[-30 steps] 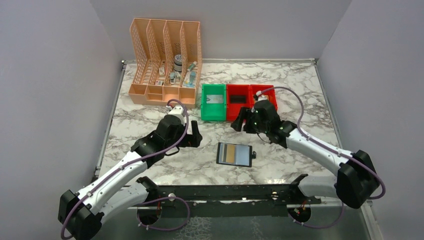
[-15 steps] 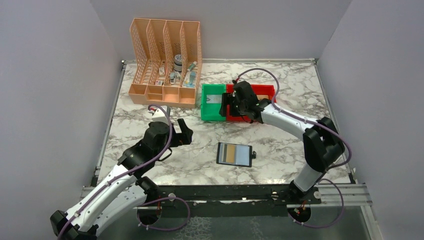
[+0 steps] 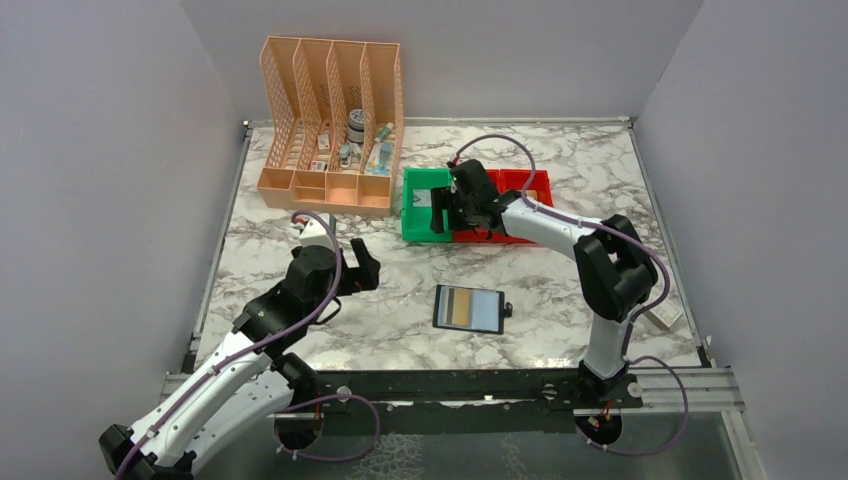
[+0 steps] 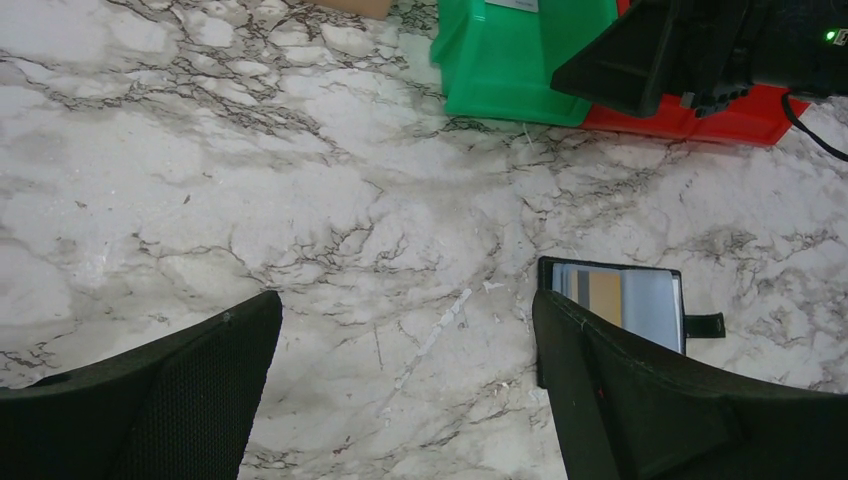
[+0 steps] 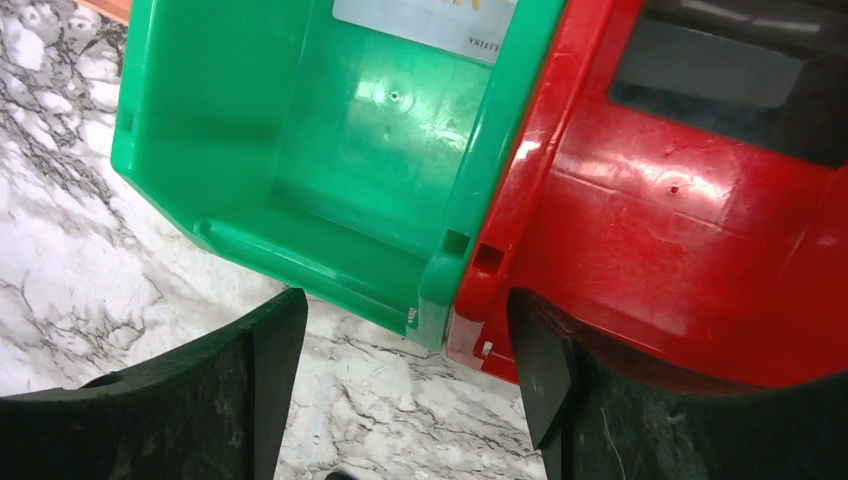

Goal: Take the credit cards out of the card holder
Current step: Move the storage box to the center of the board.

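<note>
Seemingly mid-task: right pincer (image 5: 400,300) hangs spread and empty over the green bin (image 5: 300,240), left pincer (image 4: 405,300) spread beside the open card holder (image 3: 468,309) on the surface (image 3: 390,330). Next, pinch its tan card (image 3: 460,308) by the edge.

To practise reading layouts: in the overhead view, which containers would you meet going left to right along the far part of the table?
Peach lattice file organizer → green bin → red bins.

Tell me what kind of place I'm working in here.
Probably a lab test cell: plain grey walls around a marble-pattern table, with a peach file organizer and a green bin.
</note>
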You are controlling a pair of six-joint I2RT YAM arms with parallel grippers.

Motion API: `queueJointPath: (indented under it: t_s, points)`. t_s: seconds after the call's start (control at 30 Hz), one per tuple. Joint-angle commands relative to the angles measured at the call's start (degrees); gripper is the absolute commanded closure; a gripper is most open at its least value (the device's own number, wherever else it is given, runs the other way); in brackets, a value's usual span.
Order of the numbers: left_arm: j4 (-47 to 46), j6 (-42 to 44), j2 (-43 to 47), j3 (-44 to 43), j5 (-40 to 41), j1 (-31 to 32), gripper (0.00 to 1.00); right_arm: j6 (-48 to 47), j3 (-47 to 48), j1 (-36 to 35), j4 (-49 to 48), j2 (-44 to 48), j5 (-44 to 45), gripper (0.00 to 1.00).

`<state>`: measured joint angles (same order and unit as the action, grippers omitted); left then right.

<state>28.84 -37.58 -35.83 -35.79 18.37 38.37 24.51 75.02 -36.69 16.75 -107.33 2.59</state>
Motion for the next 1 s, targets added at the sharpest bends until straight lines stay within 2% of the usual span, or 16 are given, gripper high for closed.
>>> queueJointPath:
  t_s: [0.0,0.4,0.57,0.77,0.87,0.97]
  points:
    - [0.3,1.0,-0.8,-0.9,2.2,0.0,0.01,-1.4,0.7,-0.2,-0.7,-1.1,-5.0,0.26]
    - [-1.5,1.6,-3.7,-0.6,0.0,0.0,0.01,-0.8,-3.6,-0.2,-1.4,1.9,-13.0,0.27]
    - [-4.4,1.3,-5.4,0.1,-3.2,0.0,0.01,-1.0,-4.1,-0.2,-0.1,6.3,-10.8,0.27]
    - [-12.6,-0.3,-9.7,2.6,-13.4,0.0,0.01,2.1,-10.6,-0.2,-3.0,17.5,-9.5,0.27]
    - [-18.8,-1.1,-12.0,4.5,-20.2,0.0,0.02,6.6,-18.2,-0.2,-4.7,23.2,-9.1,0.27]
    - [-23.6,-1.5,-14.9,5.6,-26.6,0.0,0.05,11.7,-27.6,-0.2,-8.9,28.8,-13.5,0.29]
